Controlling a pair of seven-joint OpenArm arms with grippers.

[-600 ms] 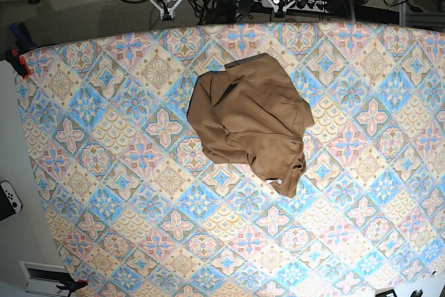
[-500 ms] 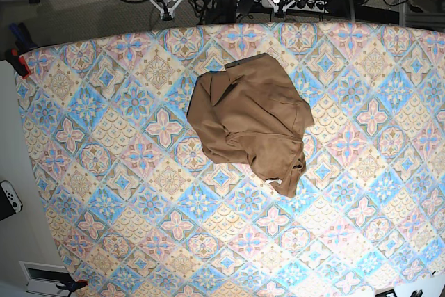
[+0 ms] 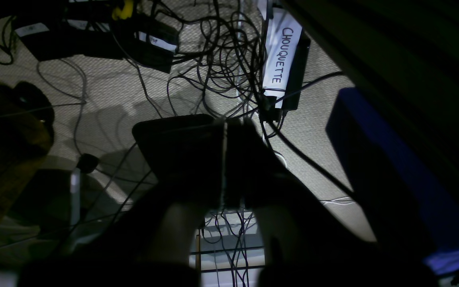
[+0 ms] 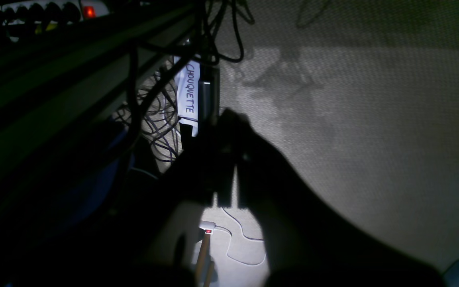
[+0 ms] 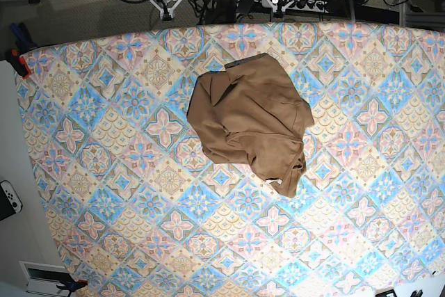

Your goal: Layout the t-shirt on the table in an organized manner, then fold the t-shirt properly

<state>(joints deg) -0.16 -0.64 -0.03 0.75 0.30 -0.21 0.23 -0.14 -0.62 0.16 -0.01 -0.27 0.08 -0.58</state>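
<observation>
Carpeted floor (image 5: pixel 76 5) is seen beyond the far edge of the table (image 5: pixel 104 172), whose pastel tiled cloth fills nearly the whole base view. At the left margin a white game controller (image 5: pixel 8 199) is seen lying off the table at about 9 o'clock. Toward the middle, slightly to 12 o'clock of the table's centre, the t-shirt (image 5: pixel 247 119) is found in a crumpled heap, not yet spread; its long axis is judged to run from 11 o'clock to 5 o'clock, and a small white label (image 5: pixel 275 182) is shown at its 5 o'clock end. Neither arm is placed over the table: both are parked past the far edge, at 12 o'clock of the garment, well apart from it. In the right wrist view the right gripper (image 4: pixel 229 175) is seen as a dark silhouette with its fingers clenched on nothing, pointed at the floor beside tangled cables (image 4: pixel 153 119). In the left wrist view the left gripper (image 3: pixel 224 163) is likewise pressed together and empty, above a taped tag reading CHOUQUETTE (image 3: pixel 283 56). The heap is judged to lie roughly midway between the two arms, so neither is clearly nearer; a reach toward 6 o'clock is called for from both.
</observation>
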